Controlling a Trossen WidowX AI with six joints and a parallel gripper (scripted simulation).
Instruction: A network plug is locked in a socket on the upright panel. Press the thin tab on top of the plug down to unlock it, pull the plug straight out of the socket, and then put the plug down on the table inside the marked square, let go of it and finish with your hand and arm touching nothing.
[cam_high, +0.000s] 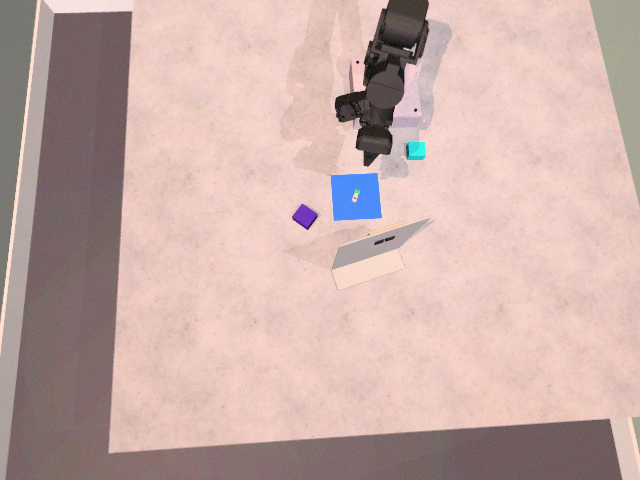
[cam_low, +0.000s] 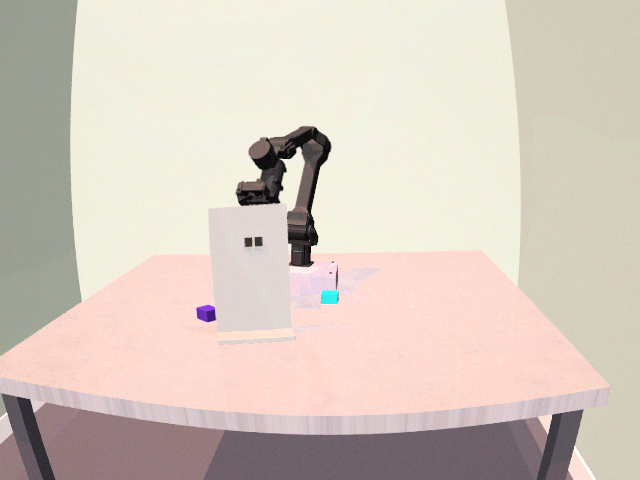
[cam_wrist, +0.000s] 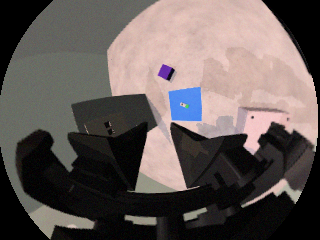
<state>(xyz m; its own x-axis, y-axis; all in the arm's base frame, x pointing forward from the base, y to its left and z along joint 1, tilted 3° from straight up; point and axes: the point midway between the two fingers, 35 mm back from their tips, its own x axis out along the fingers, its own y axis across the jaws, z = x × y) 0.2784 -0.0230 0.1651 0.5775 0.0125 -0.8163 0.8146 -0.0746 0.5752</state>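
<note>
Since the plug (cam_high: 355, 195) lies inside the blue square (cam_high: 345, 209), ahead of and below the gripper (cam_high: 370, 160), the step in hand is judged to be the retreat: bring the arm to rest touching nothing. To do this well, raise and fold the arm toward its base, and hold the fingers at their present partly spread setting. No sweep to the gripper's left, where the cyan cube (cam_high: 416, 150) sits near the base; none forward, where the panel (cam_high: 379, 242) stands beyond the square.

Gripper state: fingers part-way apart, nothing between them. In the wrist view the two dark fingers frame bare table, with the square and plug visible beyond the right finger's tip, well below.

Pose: the arm is folded back, elbow high, with the wrist dropped in front of the shoulder. The gripper hangs above the table, nose tilted down toward the square. In the exterior view it shows above the panel's top edge, behind it. The purple cube (cam_high: 304, 215) lies ahead and to the right, well apart.
</note>
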